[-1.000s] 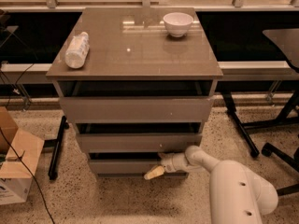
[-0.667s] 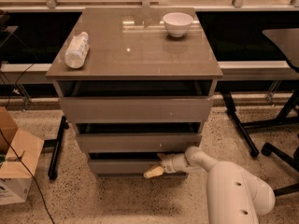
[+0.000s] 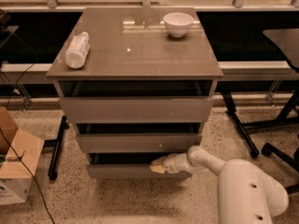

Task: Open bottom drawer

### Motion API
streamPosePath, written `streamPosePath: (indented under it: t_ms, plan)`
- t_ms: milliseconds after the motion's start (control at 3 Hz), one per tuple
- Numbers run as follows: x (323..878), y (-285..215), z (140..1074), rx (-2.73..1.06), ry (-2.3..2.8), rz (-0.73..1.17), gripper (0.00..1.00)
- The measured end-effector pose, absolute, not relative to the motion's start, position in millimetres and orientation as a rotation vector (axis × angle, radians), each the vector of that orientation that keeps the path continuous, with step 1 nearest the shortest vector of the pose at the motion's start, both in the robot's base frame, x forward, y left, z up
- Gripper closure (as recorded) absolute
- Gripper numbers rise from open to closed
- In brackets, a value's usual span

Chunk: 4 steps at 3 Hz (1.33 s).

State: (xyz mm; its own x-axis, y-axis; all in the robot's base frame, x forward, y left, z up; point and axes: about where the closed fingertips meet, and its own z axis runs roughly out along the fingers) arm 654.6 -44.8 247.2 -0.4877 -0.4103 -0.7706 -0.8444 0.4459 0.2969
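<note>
The bottom drawer (image 3: pixel 121 171) is the lowest and narrowest of the cabinet's three taupe-grey fronts. It stands out a little from the cabinet, with a dark gap showing above its top edge. My gripper (image 3: pixel 157 165) reaches in from the lower right on a white arm (image 3: pixel 205 160). Its tan tip rests at the top edge of the bottom drawer front, right of centre. The middle drawer (image 3: pixel 138 143) and the top drawer (image 3: pixel 135 110) sit above it.
A white bowl (image 3: pixel 178 23) and a plastic bottle (image 3: pixel 77 50) lying on its side are on the cabinet top (image 3: pixel 135 50). A cardboard box (image 3: pixel 16 167) stands on the floor at the left. Chair legs (image 3: pixel 275 148) are at the right. My white body (image 3: pixel 247 192) is at the lower right.
The bottom drawer front has come forward slightly and the dark gap above it has widened. My gripper is now at the drawer's top edge.
</note>
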Motion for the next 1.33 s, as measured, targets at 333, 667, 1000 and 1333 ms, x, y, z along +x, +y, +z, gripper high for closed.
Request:
streamPosePath:
  t_ms: [333, 667, 1000, 1333]
  plan:
    - [609, -33, 249, -1.080, 2.110, 0.923, 0.74]
    - [559, -7, 242, -1.099, 2.120, 1.042, 0.51]
    - [556, -5, 242, -1.102, 2.121, 1.050, 0.28]
    - [566, -2, 259, -1.124, 2.075, 1.018, 0.05]
